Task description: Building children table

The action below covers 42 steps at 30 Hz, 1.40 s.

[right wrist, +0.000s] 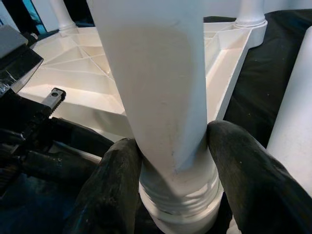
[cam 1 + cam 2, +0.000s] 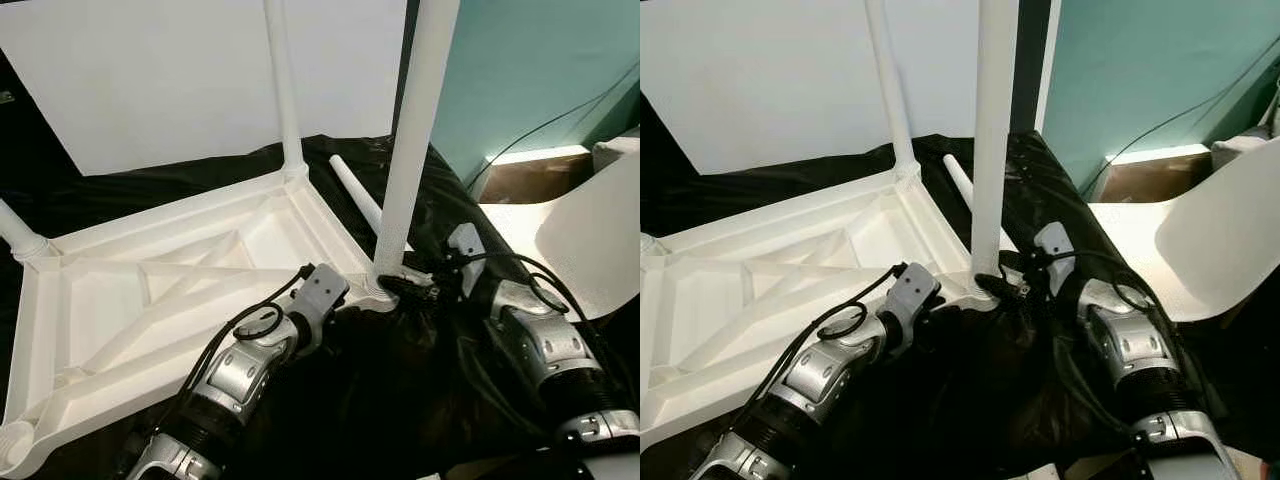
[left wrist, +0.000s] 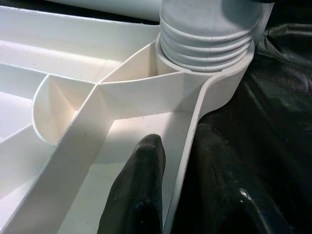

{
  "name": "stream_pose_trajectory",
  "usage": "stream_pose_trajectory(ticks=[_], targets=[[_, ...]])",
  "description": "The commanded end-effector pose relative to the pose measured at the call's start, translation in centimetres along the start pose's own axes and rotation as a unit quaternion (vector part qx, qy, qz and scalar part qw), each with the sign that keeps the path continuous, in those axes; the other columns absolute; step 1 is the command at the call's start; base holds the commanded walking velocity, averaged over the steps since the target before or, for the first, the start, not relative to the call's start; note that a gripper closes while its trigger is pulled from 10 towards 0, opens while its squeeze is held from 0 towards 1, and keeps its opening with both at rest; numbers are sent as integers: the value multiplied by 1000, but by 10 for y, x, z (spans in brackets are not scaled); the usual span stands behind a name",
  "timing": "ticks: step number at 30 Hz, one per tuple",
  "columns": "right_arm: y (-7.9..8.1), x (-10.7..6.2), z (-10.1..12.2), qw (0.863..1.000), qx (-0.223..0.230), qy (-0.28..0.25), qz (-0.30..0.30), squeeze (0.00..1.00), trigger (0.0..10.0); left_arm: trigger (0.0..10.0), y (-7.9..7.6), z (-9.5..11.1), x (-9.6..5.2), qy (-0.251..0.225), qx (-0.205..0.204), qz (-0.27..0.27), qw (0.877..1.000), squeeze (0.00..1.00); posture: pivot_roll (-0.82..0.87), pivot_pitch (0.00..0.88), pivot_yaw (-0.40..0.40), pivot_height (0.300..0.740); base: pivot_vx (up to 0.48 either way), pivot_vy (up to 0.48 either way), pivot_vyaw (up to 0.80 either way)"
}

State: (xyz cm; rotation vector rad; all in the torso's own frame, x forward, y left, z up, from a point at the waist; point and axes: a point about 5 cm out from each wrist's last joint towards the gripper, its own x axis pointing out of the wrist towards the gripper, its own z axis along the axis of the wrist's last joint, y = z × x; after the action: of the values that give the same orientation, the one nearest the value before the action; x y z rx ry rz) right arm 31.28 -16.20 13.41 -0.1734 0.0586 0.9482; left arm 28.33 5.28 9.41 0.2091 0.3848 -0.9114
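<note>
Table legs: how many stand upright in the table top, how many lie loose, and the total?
Legs upright in the table top: 3 (far leg, left leg, near leg held by right gripper)
Loose leg on black cloth: 1
Total: 4

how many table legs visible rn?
4. One leg stands in the near corner socket, right pincer shut on it. One stands at the far corner, one at the left corner, one lies loose on the black sheet.

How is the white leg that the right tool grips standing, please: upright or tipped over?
Upright. The leg rises straight from the corner socket of the upturned tabletop, with the right tool clamped near its base.
</note>
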Motion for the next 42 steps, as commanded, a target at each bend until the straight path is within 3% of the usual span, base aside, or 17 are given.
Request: stream_pose_trajectory(ticks=[1,4,7,12,14,19,20,21,22,23,24,28,29,35,37,39,42], targets=[[15,7,-6,998,16,7,56,0,0,10000,-15,-36,2,71,-44,-72,994,0,51,0,17,740,0,0,0],[17,7,-9,998,27,7,51,0,0,10000,-14,-36,2,71,-45,-71,994,0,50,0,17,740,0,0,0],[41,14,-18,997,69,-25,-10,0,0,10000,-14,-35,2,71,-45,-70,994,0,46,0,14,740,0,0,0],[42,18,-18,991,56,-55,-106,0,0,10000,-14,-34,3,69,-44,-70,994,0,42,0,9,740,0,0,0],[39,18,-16,980,41,-77,-179,0,0,10000,-15,-34,4,68,-46,-71,994,0,28,0,20,740,0,0,0],[41,23,-15,970,54,-84,-220,0,0,10000,-17,-34,4,70,-44,-79,993,0,21,0,28,740,0,0,0],[46,25,-16,972,54,-77,-213,0,7176,10000,-17,-33,4,70,-43,-79,993,0,17,0,31,740,0,0,0],[50,27,-16,974,54,-72,-208,0,7176,10000,-17,-33,5,70,-43,-80,993,0,17,0,31,740,0,0,0],[51,26,-16,976,48,-68,-202,0,10000,10000,-17,-32,6,70,-42,-81,993,0,8,0,30,740,0,0,0],[51,24,-16,977,45,-67,-197,412,10000,10000,-17,-31,6,69,-41,-81,993,0,8,0,30,740,0,0,0],[49,23,-14,981,39,-64,-180,1000,10000,10000,-17,-30,7,68,-40,-82,994,0,-1,0,30,740,0,0,0],[44,20,-12,987,24,-56,-149,1000,10000,10000,-16,-29,8,67,-39,-83,994,0,-7,0,28,740,0,0,0],[39,18,-9,991,9,-48,-124,0,10000,10000,-17,-29,9,66,-39,-83,994,0,-14,0,25,740,0,0,0],[17,14,3,996,-39,-36,-70,0,10000,10000,-18,-28,12,64,-40,-87,993,0,-34,0,20,740,0,0,0],[7,17,11,996,-81,-26,-28,0,10000,10000,-20,-29,14,64,-40,-90,993,0,-36,0,14,740,0,0,0],[8,24,12,993,-118,1,24,0,10000,10000,-21,-29,15,63,-39,-92,993,0,-41,0,17,740,0,0,0],[9,29,9,990,-128,22,47,0,10000,10000,-21,-28,15,63,-38,-92,993,0,-39,0,17,740,0,0,0]])
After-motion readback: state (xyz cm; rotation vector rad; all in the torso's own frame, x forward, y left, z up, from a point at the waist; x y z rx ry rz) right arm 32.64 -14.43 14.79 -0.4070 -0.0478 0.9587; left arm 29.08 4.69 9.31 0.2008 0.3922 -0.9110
